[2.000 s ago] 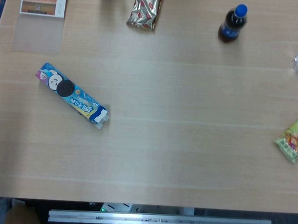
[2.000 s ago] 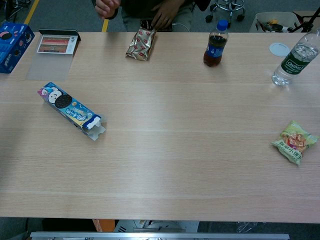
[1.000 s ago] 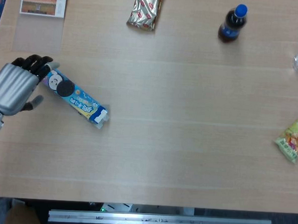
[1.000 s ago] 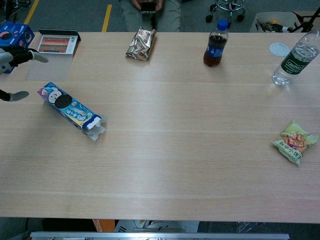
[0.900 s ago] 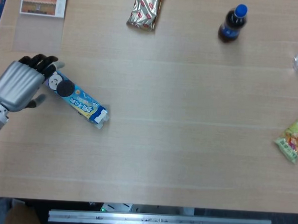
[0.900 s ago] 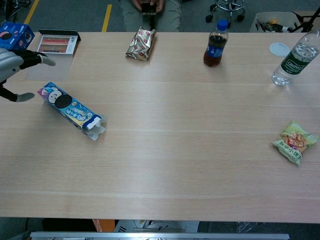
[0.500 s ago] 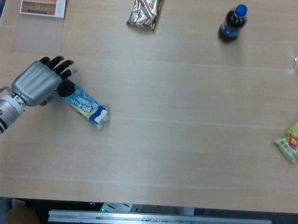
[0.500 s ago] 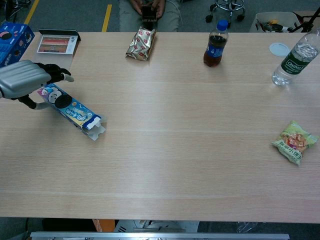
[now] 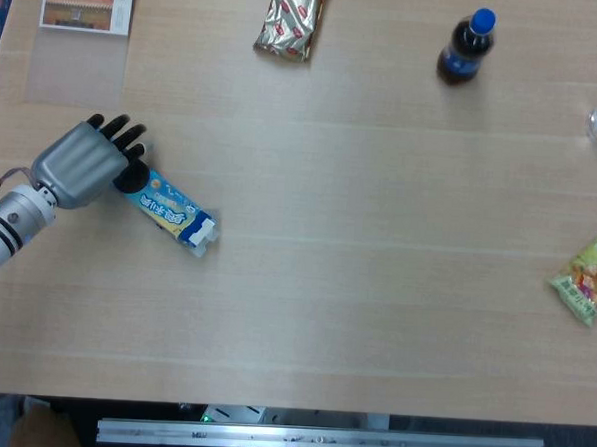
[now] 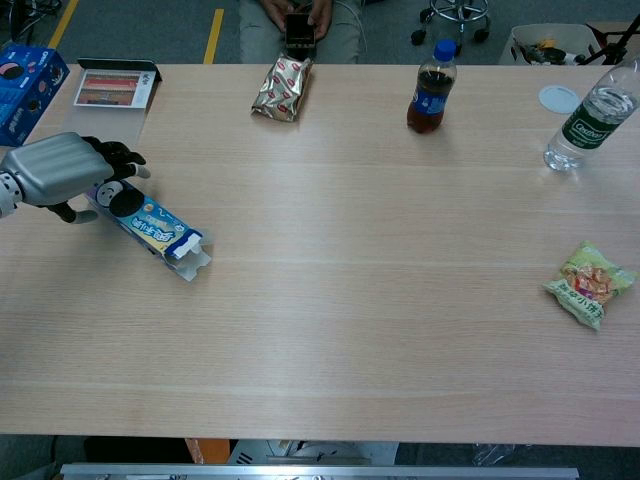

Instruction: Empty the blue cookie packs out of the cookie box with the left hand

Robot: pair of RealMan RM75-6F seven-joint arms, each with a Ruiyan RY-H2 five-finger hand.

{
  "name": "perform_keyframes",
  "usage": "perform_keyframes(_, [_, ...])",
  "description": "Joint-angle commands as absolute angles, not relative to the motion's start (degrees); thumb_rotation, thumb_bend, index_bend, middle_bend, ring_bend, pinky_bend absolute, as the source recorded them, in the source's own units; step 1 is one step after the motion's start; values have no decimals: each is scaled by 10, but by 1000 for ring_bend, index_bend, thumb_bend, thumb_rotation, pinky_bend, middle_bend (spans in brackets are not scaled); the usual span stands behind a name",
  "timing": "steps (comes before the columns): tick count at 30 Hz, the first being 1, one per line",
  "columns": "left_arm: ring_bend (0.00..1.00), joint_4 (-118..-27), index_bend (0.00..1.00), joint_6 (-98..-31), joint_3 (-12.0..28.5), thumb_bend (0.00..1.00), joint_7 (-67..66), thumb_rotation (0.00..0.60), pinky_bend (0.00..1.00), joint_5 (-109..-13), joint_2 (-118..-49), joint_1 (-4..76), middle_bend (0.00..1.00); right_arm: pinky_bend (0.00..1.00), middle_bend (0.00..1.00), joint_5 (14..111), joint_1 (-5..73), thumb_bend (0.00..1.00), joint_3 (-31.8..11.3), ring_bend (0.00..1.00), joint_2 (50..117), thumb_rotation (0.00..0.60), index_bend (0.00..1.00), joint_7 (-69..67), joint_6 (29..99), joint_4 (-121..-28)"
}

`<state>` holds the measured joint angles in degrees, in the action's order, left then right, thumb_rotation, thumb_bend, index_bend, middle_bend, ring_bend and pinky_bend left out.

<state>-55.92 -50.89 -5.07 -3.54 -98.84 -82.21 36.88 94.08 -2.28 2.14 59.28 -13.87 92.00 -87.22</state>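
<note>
The blue cookie box [image 9: 169, 209] lies flat and diagonal on the left of the table, its flaps open at the lower-right end [image 9: 203, 234]. No cookie packs show outside it. My left hand [image 9: 81, 162] covers the box's closed upper-left end, with its fingers open over the far edge. In the chest view the left hand [image 10: 60, 170] shows its thumb against the near side of the cookie box [image 10: 155, 232], but it does not grip that end yet. My right hand is in neither view.
A foil snack pack [image 9: 289, 18] and a cola bottle [image 9: 466, 47] stand at the far edge. A water bottle [image 10: 590, 115], a white lid [image 10: 559, 97] and a green snack bag [image 9: 586, 281] are at the right. A printed card [image 9: 86, 4], a blue box [image 10: 28, 80] and a seated person [image 10: 300, 20] are behind.
My left hand came in from the left edge, moved right over the box's closed end and kept its fingers open over it. The box has stayed where it was.
</note>
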Motion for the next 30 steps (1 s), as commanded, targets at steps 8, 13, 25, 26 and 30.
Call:
perform_keyframes(8, [103,-492,130,-503,-70,269,-28,600,258,-989,-856,377,106,402,357,940,-25,260,21,320,591,600,370,-136,921,-877])
perform_keyframes(13, [122,-444,178,-516,-77,270,-14,600,282,-992,-883,376,152,402,357,939,-27,259,22,320,589,600,370,-137,921,-877])
perform_keyframes(25, [399,-383,400,-544,-67,270,-110,600,583,-976,-928,360,483,402,357,941,-29,259,23,320,591,600,370,-144,921,-869])
perform_keyframes(26, [399,-394,400,-544,-62,270,-132,600,585,-969,-925,358,483,402,357,942,-29,259,23,320,591,600,370,-145,921,-869])
perform_keyframes(30, [400,-447,390,-546,-39,270,-222,600,585,-939,-910,349,476,402,357,944,-29,259,23,320,593,600,370,-147,923,-866])
